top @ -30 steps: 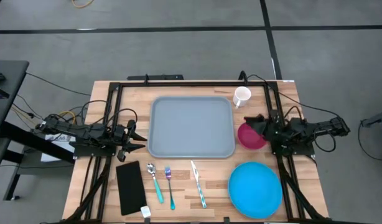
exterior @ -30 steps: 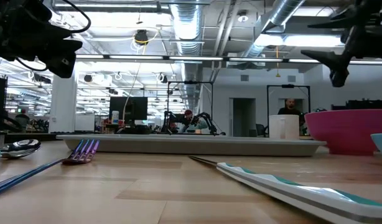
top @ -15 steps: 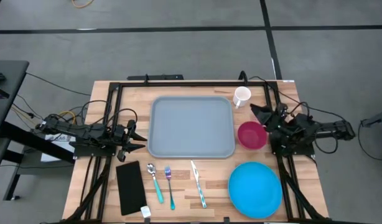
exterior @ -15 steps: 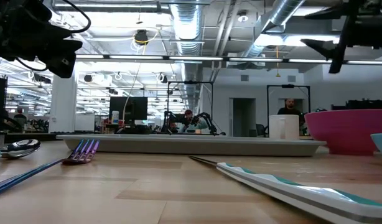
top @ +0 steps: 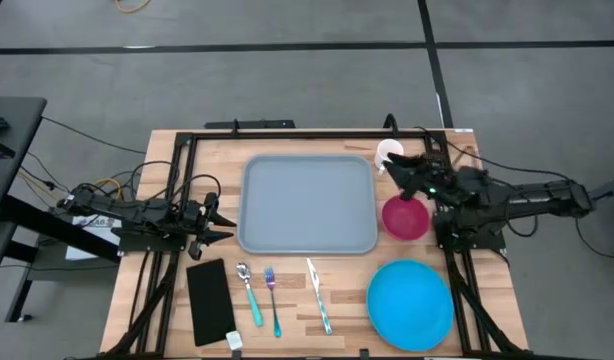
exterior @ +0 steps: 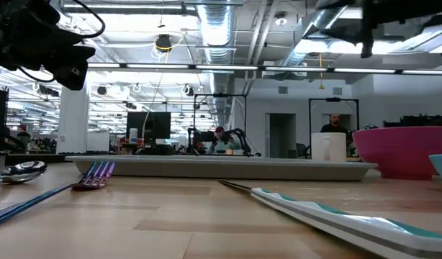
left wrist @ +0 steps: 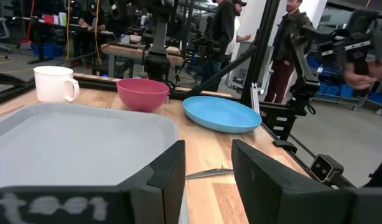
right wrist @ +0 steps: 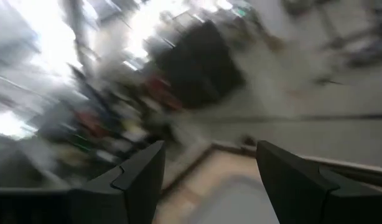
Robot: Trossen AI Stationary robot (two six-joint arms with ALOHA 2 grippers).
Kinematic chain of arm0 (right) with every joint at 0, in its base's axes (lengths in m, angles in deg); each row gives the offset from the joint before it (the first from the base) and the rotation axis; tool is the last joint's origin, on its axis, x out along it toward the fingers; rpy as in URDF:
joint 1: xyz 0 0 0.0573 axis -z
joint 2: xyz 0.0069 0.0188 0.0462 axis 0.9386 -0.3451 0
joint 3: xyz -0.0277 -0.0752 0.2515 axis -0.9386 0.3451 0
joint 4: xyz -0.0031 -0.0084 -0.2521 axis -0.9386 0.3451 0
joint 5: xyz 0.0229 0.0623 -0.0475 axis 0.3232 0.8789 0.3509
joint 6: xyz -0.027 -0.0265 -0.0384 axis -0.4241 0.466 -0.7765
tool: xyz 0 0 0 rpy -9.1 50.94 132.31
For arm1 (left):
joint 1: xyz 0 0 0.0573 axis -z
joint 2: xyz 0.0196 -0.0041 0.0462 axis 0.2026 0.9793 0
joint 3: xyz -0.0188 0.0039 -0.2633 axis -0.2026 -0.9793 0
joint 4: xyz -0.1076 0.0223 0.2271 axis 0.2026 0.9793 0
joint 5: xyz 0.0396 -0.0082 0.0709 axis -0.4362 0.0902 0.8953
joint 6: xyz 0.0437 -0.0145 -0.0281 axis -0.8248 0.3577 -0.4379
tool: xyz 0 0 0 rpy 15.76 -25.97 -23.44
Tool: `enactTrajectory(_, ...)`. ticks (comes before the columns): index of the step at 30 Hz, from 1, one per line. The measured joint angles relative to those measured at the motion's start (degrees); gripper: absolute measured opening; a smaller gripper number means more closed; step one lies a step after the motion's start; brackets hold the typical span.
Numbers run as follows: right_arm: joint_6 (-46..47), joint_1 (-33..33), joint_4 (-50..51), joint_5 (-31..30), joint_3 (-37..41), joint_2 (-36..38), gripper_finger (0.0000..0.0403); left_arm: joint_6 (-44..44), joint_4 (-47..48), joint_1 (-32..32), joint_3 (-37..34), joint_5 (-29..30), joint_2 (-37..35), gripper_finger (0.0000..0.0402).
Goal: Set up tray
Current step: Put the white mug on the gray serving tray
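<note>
The grey-blue tray [top: 307, 205] lies flat at the middle of the table and also shows in the left wrist view [left wrist: 73, 137]. My left gripper [top: 223, 219] [left wrist: 208, 171] waits open at the tray's left edge, touching nothing. My right gripper [top: 399, 172] [right wrist: 206, 180] is open and raised, between the white mug [top: 388, 150] and the pink bowl [top: 405, 218], right of the tray. The right wrist view is smeared by motion. The round blue plate [top: 410, 303] sits on the wood near the table's right near corner.
A black napkin [top: 210, 300], a spoon [top: 249, 292], a fork [top: 273, 298] and a knife [top: 318, 295] lie in a row on the near side of the table. The black frame rails [top: 287, 133] run along the far and side edges. People stand in the room beyond [left wrist: 290, 37].
My right gripper has risen and swung from beside the pink bowl toward the table's far edge and slightly left, ending close to the white mug. In the low view it has climbed toward the top of the picture. Nothing on the table has moved.
</note>
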Motion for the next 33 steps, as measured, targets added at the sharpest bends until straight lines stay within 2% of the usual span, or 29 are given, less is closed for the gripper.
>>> enactTrajectory(2,1.14,1.24,8.46,-2.94,-4.06,-4.26,0.0244,0.09,-0.16,0.01,0.00,0.02,0.00,0.0119)
enactTrajectory(6,11.85,5.00,25.48,-8.72,-13.41,-11.52,0.0244,1.63,-0.57,0.01,0.00,0.01,0.00,0.0119)
enactTrajectory(9,16.86,8.75,38.66,-8.28,-20.31,-16.03,0.0244,3.44,-0.71,0.01,0.00,0.02,0.00,0.0119)
enactTrajectory(16,17.45,16.68,59.65,-2.30,-34.56,-25.95,0.0244,4.26,-0.82,0.01,0.00,0.23,0.00,0.0119)
enactTrajectory(21,15.23,23.65,67.42,7.67,-40.53,-32.47,0.0244,4.26,-0.88,0.01,0.00,0.39,0.02,0.0119)
enactTrajectory(26,12.99,30.13,69.26,17.20,-41.68,-38.40,0.0244,4.27,-0.90,0.00,0.00,1.02,0.00,0.0119)
enactTrajectory(33,7.43,34.44,69.20,19.81,-41.70,-46.04,0.0244,9.09,-1.10,-0.01,0.00,3.91,0.00,0.0119)
